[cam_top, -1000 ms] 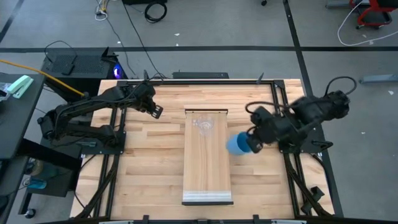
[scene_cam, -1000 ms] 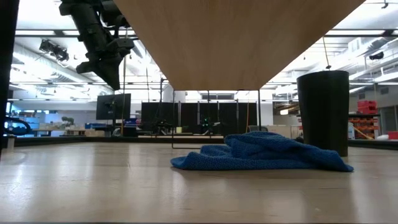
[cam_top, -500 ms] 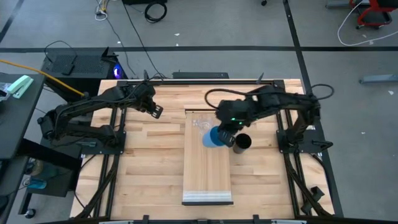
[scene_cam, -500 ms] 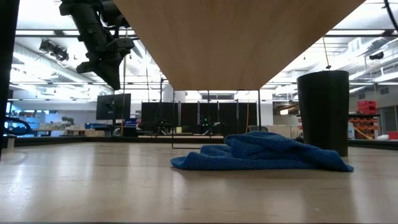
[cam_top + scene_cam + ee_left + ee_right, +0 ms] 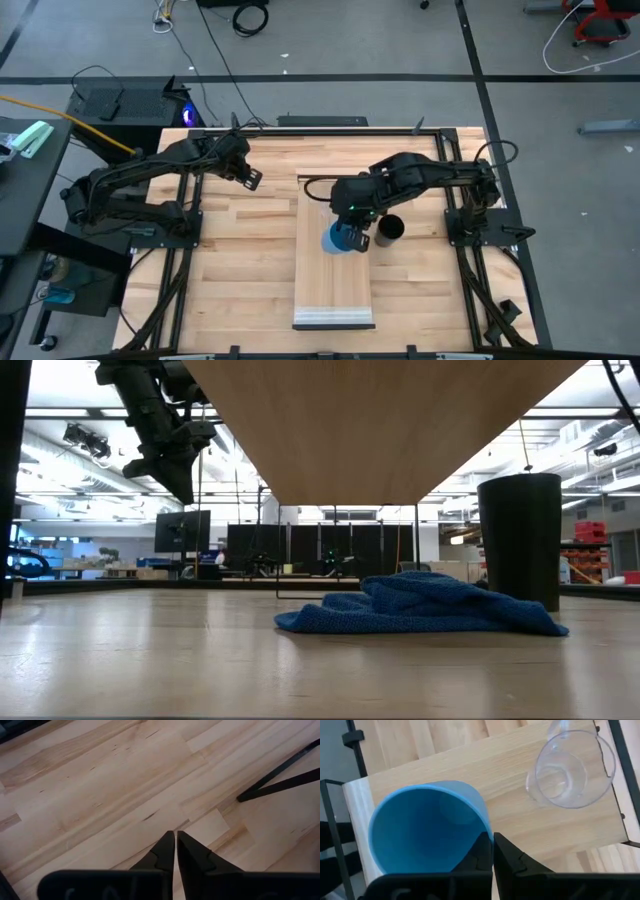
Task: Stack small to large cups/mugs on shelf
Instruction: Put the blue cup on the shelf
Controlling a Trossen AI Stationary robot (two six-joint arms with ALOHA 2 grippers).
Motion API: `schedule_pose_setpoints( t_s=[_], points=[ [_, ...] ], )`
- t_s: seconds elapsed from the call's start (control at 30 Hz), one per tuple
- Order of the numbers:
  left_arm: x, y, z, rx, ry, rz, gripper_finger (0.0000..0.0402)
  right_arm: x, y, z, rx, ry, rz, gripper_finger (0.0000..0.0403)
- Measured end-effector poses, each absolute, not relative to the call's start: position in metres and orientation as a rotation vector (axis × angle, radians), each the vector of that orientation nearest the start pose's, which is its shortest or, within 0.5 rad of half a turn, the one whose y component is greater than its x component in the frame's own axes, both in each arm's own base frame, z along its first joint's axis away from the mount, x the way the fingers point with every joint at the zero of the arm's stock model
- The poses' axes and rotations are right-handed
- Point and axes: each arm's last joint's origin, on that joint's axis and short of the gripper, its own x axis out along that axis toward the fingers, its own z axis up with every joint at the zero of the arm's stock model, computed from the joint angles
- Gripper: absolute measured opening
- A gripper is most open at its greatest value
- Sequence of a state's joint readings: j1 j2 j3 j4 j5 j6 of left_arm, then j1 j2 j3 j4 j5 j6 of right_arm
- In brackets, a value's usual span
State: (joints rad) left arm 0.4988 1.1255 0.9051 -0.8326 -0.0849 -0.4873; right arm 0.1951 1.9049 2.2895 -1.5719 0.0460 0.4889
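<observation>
The shelf (image 5: 335,285) is a long light-wood board raised above the tabletop; the low view shows its underside (image 5: 380,430). My right gripper (image 5: 352,218) reaches over it from the right, shut on the blue cup (image 5: 340,239), whose opening shows at the left of the right wrist view (image 5: 427,827). The clear cup (image 5: 570,770) sits on the shelf's far part. The black cup (image 5: 390,229) stands upright on the tabletop just right of the shelf, also in the low view (image 5: 520,540). My left gripper (image 5: 250,178) waits shut above the table's far left (image 5: 175,851). My right gripper holds the blue cup by its rim wall (image 5: 487,836), one finger inside (image 5: 479,854) and one outside (image 5: 509,856). The fingers come from the table's right side, slanting down. The cup is over the shelf's middle; whether its base touches the board I cannot tell.
A crumpled blue cloth (image 5: 420,610) lies on the tabletop under the shelf. Dark metal frame rails (image 5: 455,215) run along the table's left and right sides. A pale metal strip (image 5: 334,318) caps the shelf's near end. Bare wood lies left of the shelf (image 5: 250,260).
My right gripper has carried the blue cup from just right of the shelf leftward over the shelf, then a little toward the near edge. The black cup, hidden under the arm before, now shows standing right of the shelf.
</observation>
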Motion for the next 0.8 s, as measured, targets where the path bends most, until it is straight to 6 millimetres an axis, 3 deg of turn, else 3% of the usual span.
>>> schedule_pose_setpoints(
  t_s=[0.57,0.8],
  points=[
    [0.182,0.102,0.264,-0.645,0.88,0.775,0.0024,0.359,0.073,0.388,0.227,1.249,-0.136,0.0003],
    [0.182,0.102,0.264,-0.645,0.879,0.774,0.0028,0.359,0.075,0.388,0.226,1.252,-0.131,0.0003]
  ],
)
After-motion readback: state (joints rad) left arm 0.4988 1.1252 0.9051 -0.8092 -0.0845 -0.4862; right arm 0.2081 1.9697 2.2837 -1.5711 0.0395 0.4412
